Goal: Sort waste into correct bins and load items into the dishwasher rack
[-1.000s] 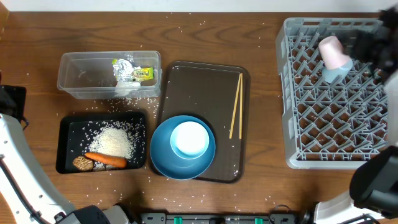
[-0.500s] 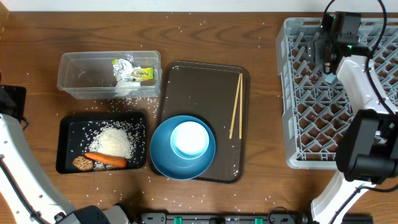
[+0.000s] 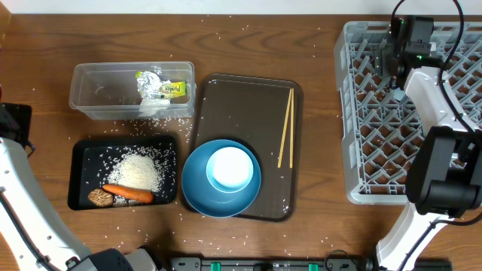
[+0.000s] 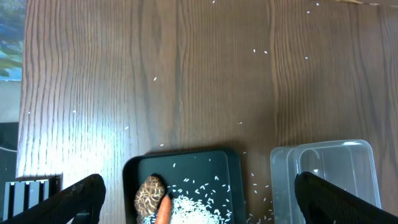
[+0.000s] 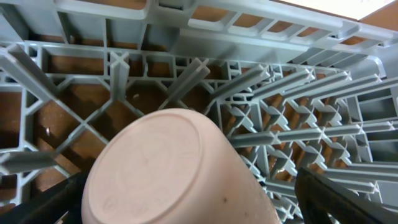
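**Waste, sorted.** The crumpled wrapper [image 3: 160, 86] lies in the clear tub [image 3: 83, 98]. A heap of white rice [image 3: 139, 172], the carrot [image 3: 128, 193] and the brown food lump [image 3: 100, 197] lie in the black tray [image 3: 75, 177].

**Waste, outstanding.** Loose grains [image 3: 154, 120] are scattered on the bench [image 3: 248, 45] around both bins.

**Items, loaded.** The white-pinkish cup [image 5: 161, 162] sits base up among the pegs at the far end of the dishwasher rack [image 3: 348, 135]. The light-blue cup cannot be made out; it may be hidden under the right arm.

**Items, outstanding.** The blue plate [image 3: 197, 192], with the white bowl [image 3: 230, 167] resting in it, is on the near end of the brown serving tray [image 3: 241, 113]. The chopsticks [image 3: 286, 128] lie along that tray's right side.

**Right tool** [image 5: 189, 186]. Its jaws are spread wide to either side of the pinkish cup. There is a visible gap on one side, so it reads as not gripping.

**Left tool** [image 4: 199, 186]. It is spread wide with nothing between the fingers, and hangs above the black tray and the tub's corner.

**Progress, judged.** Waste sorting is mostly finished. Rack loading is in its early part, with plate, bowl and chopsticks left to move.
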You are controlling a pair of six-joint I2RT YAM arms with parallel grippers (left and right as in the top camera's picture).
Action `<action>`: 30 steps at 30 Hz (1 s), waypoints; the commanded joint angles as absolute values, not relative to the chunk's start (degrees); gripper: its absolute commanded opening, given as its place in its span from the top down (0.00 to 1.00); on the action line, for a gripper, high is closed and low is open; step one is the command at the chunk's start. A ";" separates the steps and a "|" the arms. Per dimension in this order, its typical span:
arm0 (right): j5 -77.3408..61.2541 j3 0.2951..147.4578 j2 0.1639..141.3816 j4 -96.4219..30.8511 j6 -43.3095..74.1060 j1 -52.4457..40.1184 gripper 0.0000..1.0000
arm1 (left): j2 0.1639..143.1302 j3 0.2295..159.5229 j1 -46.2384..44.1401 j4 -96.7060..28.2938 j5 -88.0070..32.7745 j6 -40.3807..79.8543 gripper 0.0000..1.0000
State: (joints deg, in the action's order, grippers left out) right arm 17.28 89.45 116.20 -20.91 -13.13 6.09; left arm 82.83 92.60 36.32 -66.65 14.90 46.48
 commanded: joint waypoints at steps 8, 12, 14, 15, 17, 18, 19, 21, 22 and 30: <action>15.00 89.52 117.78 -19.31 -13.80 6.09 0.18 | 82.96 92.90 36.58 -66.83 14.74 46.37 0.02; 17.50 89.52 117.78 -19.77 -13.82 6.09 0.18 | 82.96 92.90 36.58 -66.83 14.74 46.37 0.02; 18.48 89.54 117.75 -19.94 -13.96 6.09 0.21 | 82.96 92.90 36.58 -66.83 14.74 46.35 0.02; 19.29 89.56 117.71 -19.94 -13.98 6.07 0.23 | 82.96 92.90 36.58 -66.83 14.74 46.35 0.02; 20.73 89.82 117.54 -19.97 -13.98 6.02 0.30 | 82.96 92.90 36.58 -66.83 14.74 46.37 0.02; 20.86 90.04 117.30 -20.18 -14.00 6.02 0.32 | 82.96 92.90 36.58 -66.83 14.74 46.37 0.02; 20.86 90.13 117.03 -20.18 -14.00 6.04 0.33 | 82.96 92.90 36.58 -66.83 14.74 46.35 0.02; 20.82 90.21 115.90 -20.18 -13.98 6.07 0.32 | 82.96 92.90 36.58 -66.83 14.74 46.37 0.02; 20.80 90.21 115.31 -20.14 -13.96 6.09 0.32 | 82.96 92.90 36.58 -66.83 14.74 46.35 0.02; 21.19 90.39 106.91 -20.12 -13.02 8.10 0.32 | 82.96 92.90 36.58 -66.83 14.74 46.37 0.02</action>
